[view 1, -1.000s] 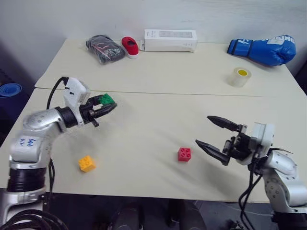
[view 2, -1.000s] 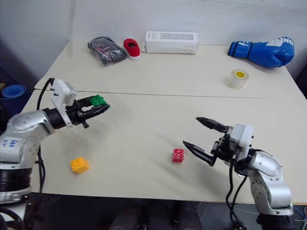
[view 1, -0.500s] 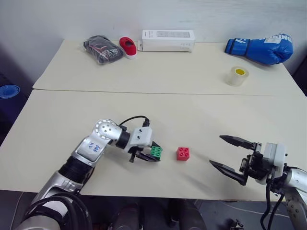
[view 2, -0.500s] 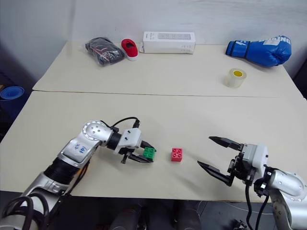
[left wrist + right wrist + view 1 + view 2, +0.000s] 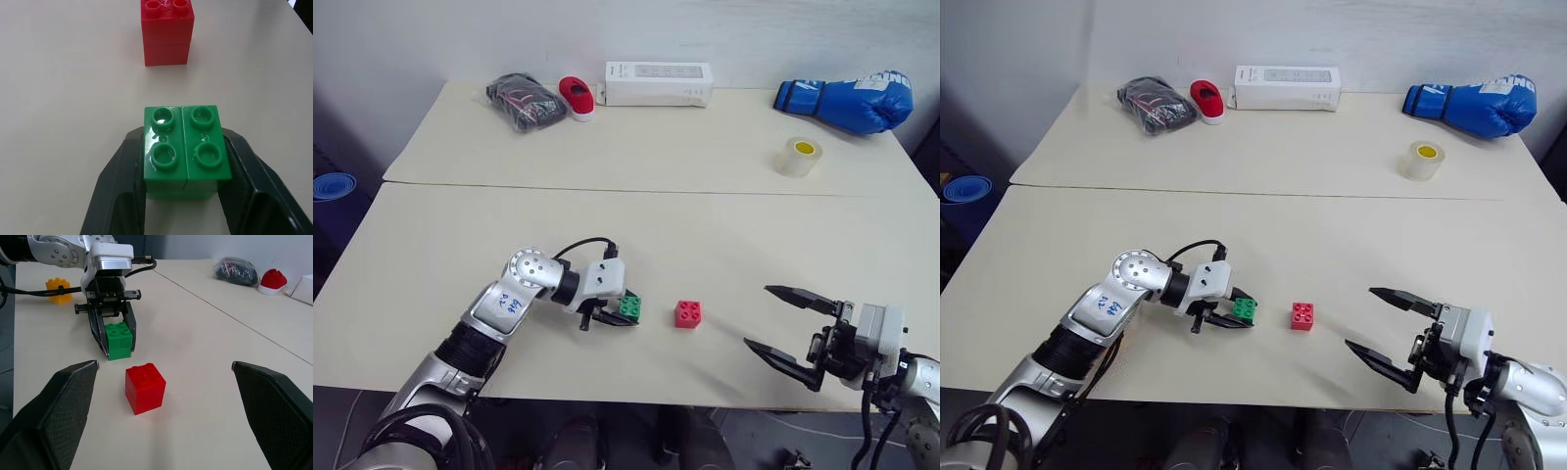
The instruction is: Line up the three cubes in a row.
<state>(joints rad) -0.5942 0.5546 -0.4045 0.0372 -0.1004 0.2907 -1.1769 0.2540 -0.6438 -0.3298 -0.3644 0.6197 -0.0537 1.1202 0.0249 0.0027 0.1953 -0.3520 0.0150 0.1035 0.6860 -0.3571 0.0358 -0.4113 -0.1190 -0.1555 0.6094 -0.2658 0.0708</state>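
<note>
The green cube [image 5: 630, 306] rests on the table just left of the red cube [image 5: 687, 313], with a small gap between them. My left gripper [image 5: 627, 310] is shut on the green cube, one black finger [image 5: 122, 176] against each side. In the right wrist view the yellow-orange cube [image 5: 58, 290] sits on the table beyond the left arm; in the head views that arm hides it. My right gripper [image 5: 758, 316] hovers open and empty near the table's front edge, right of the red cube.
At the back of the far table lie a black bundle [image 5: 524, 98], a red item [image 5: 577, 95], a white box [image 5: 658, 83] and a blue boxing glove [image 5: 847, 101]. A clear tape roll [image 5: 800, 156] stands at the back right. A seam joins the two tables.
My left gripper has carried the green cube rightward and down from mid-air to the table beside the red cube. My right gripper has drawn back toward the front edge, still open.
</note>
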